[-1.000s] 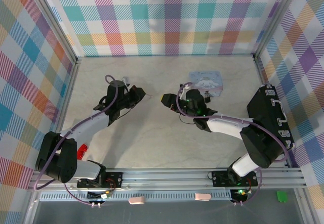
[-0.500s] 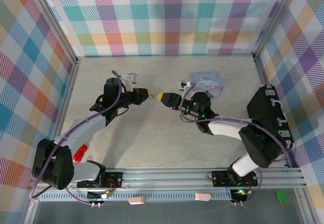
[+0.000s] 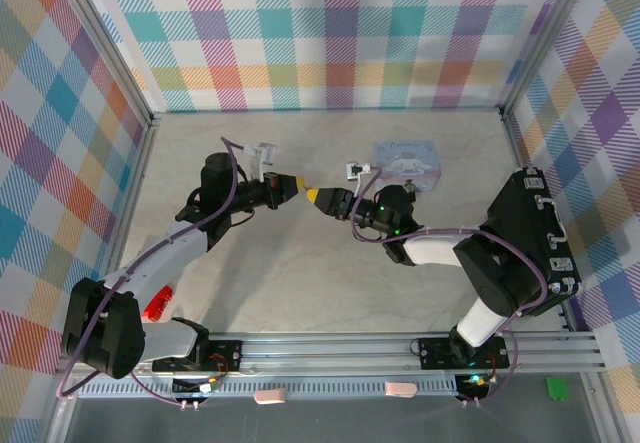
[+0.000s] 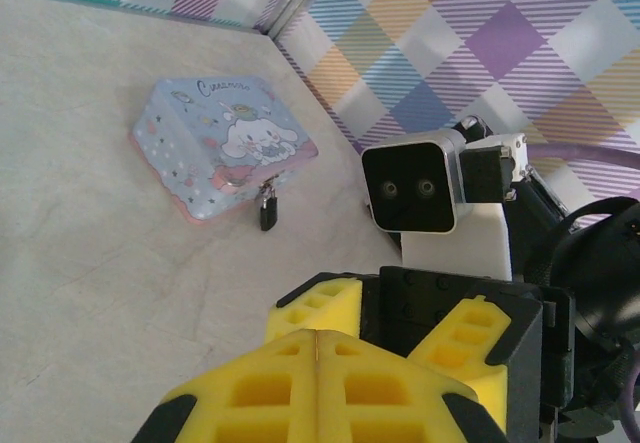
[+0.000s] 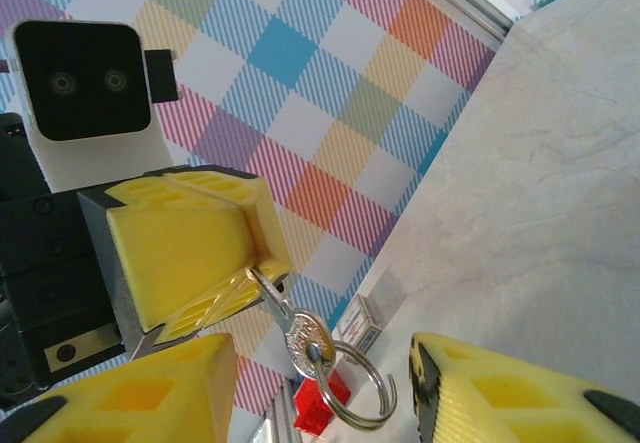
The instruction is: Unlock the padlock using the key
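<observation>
My left gripper (image 3: 297,185) is shut on the blade of the key (image 5: 305,338), a small silver key with a wire ring (image 5: 360,388) hanging from its head. In the left wrist view its pads (image 4: 318,335) press flat together. My right gripper (image 3: 320,199) faces it tip to tip and stands open. The key's head and ring hang between the right fingers (image 5: 480,388), touching neither. The padlock (image 4: 268,210), tiny and dark, hangs at the front of the pale-blue cartoon tin (image 4: 225,143) on the table.
The tin (image 3: 407,160) lies at the back right of the marble table (image 3: 300,273). A black case (image 3: 530,233) stands along the right wall. A red block (image 3: 158,303) lies near the left arm's base. A small printed box (image 5: 362,323) sits by the wall.
Both grippers have swung toward each other and now meet at the middle. The left one kept hold of the key; the right jaws stayed open and came around the key's head.
</observation>
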Controlling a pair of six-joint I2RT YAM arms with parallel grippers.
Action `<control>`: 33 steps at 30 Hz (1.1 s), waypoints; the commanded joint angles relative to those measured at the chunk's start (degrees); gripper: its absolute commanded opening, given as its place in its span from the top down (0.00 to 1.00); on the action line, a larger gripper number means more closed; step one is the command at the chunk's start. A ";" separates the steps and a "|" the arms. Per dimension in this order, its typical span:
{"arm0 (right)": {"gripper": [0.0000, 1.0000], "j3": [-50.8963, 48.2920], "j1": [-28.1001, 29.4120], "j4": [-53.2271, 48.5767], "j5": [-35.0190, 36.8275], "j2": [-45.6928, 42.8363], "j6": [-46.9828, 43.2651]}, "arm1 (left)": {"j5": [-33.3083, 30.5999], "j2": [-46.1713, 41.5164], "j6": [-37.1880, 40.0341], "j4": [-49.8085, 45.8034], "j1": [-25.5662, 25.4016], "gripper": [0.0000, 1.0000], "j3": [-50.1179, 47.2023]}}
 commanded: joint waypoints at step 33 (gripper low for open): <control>0.89 0.47 -0.21 2.43 -3.26 -0.98 -0.29 | 2.17 -1.43 -1.29 3.41 -0.30 1.00 -0.47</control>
